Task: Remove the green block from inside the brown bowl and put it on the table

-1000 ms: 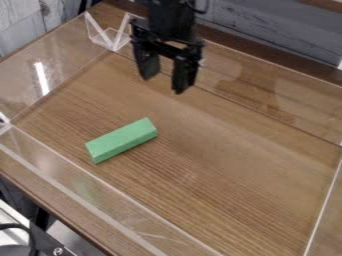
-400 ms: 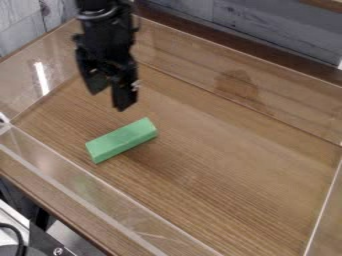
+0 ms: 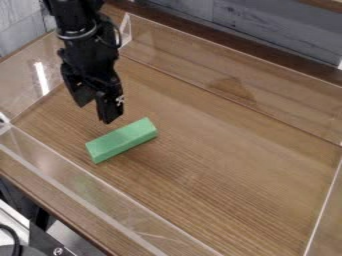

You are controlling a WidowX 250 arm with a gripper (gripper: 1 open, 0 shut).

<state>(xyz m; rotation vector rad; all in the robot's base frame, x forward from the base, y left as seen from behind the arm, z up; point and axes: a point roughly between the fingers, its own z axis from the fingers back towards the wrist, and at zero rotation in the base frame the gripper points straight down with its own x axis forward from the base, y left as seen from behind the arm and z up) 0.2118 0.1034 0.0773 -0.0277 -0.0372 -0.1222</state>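
Behind the work surface runs a wall (image 3: 274, 25) of grey, weathered-looking planks laid level, with darker seams between them. Soft, even light falls from above and leaves pale glare on the clear panels (image 3: 40, 75). Lower left is pale and dark equipment with a black cable.

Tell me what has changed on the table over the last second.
The gripper swung from the back of the table leftward and down, now hanging open just up-left of the green block. It took hold of nothing. The block lies where it was, apart from the fingers.
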